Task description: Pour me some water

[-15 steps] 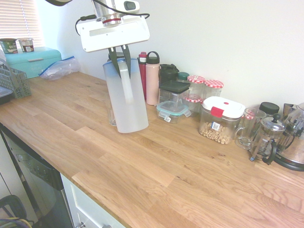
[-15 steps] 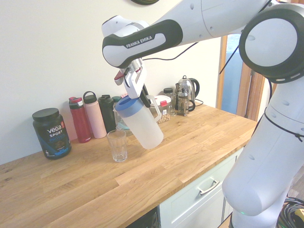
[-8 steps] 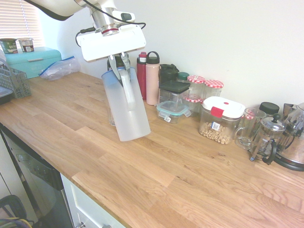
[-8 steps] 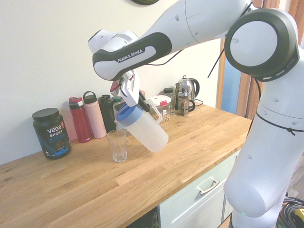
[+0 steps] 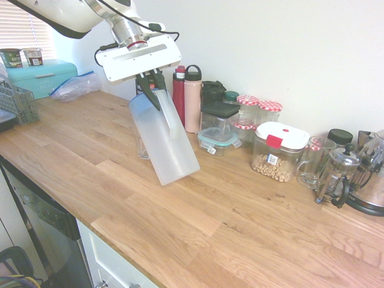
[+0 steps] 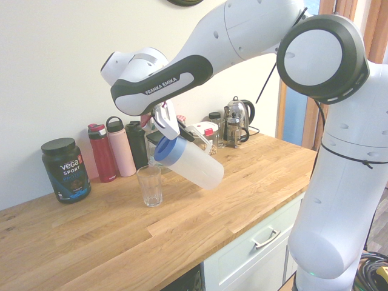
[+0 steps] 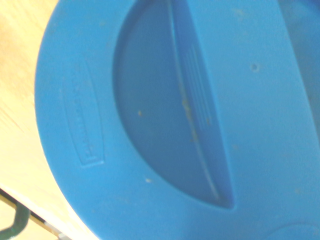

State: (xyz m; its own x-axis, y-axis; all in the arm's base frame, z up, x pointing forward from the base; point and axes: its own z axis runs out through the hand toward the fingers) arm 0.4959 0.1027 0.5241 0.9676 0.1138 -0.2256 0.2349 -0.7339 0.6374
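Plain white wall [image 5: 312, 54], long wooden worktop [image 5: 240, 222] of oak staves, white cupboards [image 6: 254, 254] with a metal handle [image 6: 265, 239] beneath, slatted blind [image 5: 24, 24] glowing with daylight at the far end, wooden door frame [image 6: 285, 91] beside the counter's other end

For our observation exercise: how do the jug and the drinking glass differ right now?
The jug is tall, frosted and blue-lidded; the glass is short, clear and open-topped. The jug hangs tilted above the counter in the gripper, while the glass stands upright on the worktop. Both are see-through containers.
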